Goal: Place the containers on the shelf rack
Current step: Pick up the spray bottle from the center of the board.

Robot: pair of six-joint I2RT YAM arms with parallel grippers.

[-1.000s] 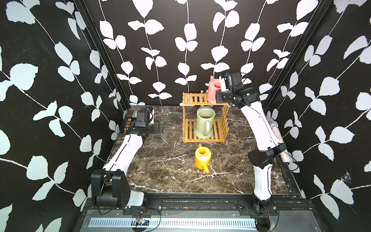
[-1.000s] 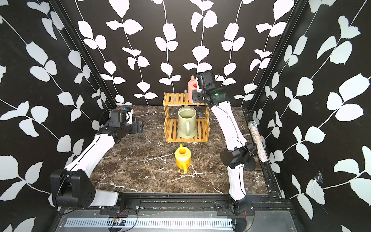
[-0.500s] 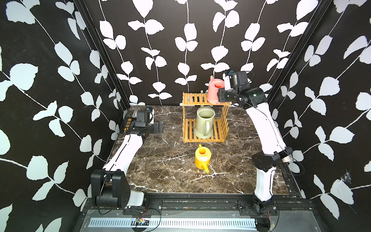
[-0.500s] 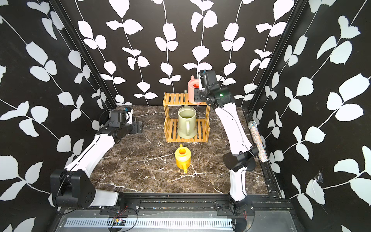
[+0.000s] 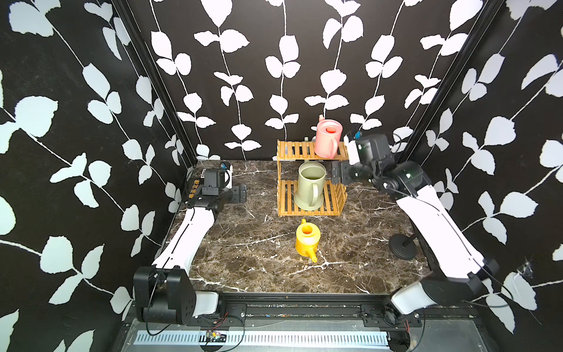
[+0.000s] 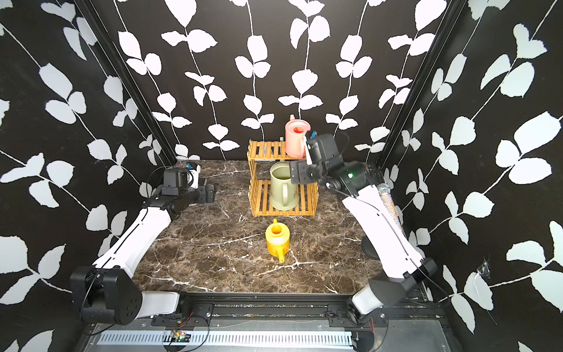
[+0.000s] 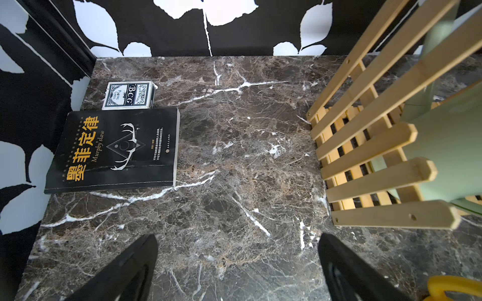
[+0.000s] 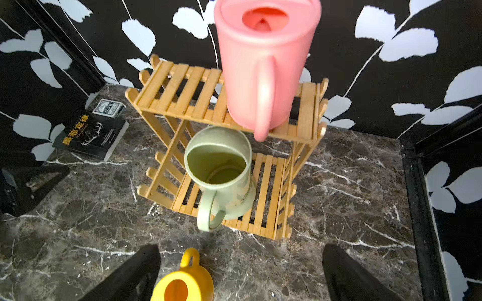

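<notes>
The pink can stands upright at the right end of the shelf rack's top tier. On the lower tier stands the green can. The yellow can sits on the marble in front of the rack. My right gripper hangs open and empty just right of the rack, apart from the pink can. My left gripper is open and empty left of the rack.
A black book and a card box lie in the back left corner. A glittery microphone on a round black stand is at the right edge, behind my right arm.
My right gripper has opened, let go of the pink can on the top tier, and drawn back right and down. The left arm has not moved.
</notes>
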